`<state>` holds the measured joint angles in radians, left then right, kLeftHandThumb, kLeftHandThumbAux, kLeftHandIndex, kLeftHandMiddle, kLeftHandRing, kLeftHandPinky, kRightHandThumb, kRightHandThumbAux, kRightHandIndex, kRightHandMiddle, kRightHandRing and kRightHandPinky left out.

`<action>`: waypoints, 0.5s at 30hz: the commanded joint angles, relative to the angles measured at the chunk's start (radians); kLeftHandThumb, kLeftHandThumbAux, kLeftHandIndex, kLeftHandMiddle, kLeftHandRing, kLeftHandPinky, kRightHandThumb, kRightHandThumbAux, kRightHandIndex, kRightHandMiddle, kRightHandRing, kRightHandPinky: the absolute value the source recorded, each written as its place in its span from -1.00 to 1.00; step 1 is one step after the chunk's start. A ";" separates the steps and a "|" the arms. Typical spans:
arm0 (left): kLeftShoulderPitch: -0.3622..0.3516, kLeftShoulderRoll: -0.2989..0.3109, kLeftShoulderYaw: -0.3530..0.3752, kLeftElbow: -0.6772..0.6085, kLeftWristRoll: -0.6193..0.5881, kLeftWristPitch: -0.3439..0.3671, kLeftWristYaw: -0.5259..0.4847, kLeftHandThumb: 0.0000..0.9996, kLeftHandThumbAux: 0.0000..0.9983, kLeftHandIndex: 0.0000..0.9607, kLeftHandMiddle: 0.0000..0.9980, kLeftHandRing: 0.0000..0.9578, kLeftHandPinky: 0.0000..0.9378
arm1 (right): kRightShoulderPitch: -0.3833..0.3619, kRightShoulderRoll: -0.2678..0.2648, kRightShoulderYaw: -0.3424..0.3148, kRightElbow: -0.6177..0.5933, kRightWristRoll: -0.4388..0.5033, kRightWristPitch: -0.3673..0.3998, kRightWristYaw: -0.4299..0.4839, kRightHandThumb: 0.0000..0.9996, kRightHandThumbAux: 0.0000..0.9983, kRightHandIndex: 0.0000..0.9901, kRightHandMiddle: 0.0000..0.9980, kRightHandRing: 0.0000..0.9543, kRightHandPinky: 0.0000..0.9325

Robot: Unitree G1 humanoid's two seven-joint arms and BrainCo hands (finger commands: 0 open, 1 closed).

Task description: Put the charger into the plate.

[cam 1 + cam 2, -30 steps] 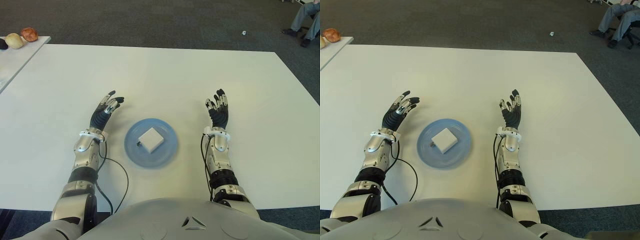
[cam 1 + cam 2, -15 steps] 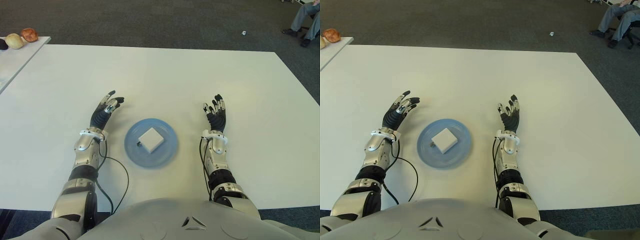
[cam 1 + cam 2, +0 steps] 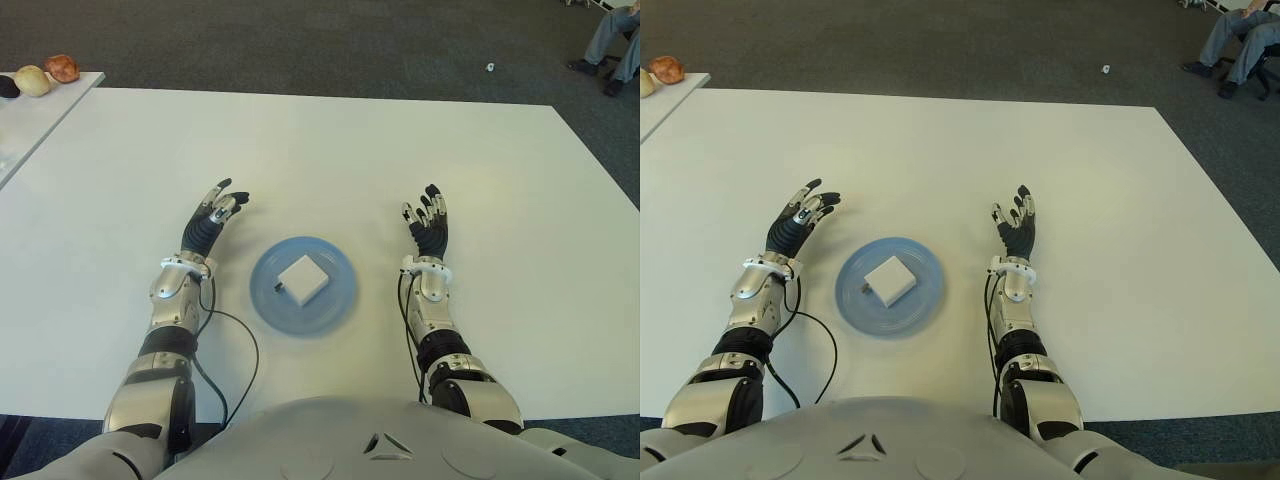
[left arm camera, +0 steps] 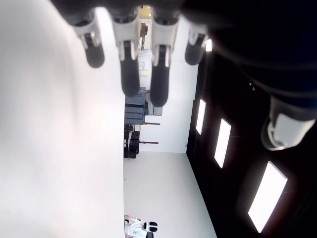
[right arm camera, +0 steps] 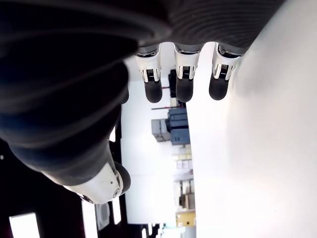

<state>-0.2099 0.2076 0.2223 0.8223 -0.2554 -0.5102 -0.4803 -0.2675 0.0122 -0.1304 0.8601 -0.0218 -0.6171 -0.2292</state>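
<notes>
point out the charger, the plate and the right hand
charger (image 3: 303,277): left eye view, middle of its white top face
plate (image 3: 335,303): left eye view, bare blue rim beside the charger
right hand (image 3: 427,231): left eye view, back of the open hand

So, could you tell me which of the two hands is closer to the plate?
The left hand: it shows just off the plate's left rim, while the right hand shows farther off to the right. Both are open and empty.

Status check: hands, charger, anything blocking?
Left hand open, left of plate. Right hand open, right of it. Charger sits in blue plate. Nothing blocking.
</notes>
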 commanded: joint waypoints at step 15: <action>-0.008 -0.021 -0.002 0.018 0.005 -0.017 0.002 -1.00 -0.09 -0.82 -0.48 -0.57 -0.78 | 0.034 -0.066 0.097 0.035 -0.062 0.175 0.135 -0.99 0.69 -0.87 -0.89 -0.91 -0.84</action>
<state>-0.2108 0.1976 0.2213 0.8268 -0.2547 -0.5261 -0.4801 -0.2845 -0.0407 -0.0535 0.8702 -0.0726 -0.5441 -0.1353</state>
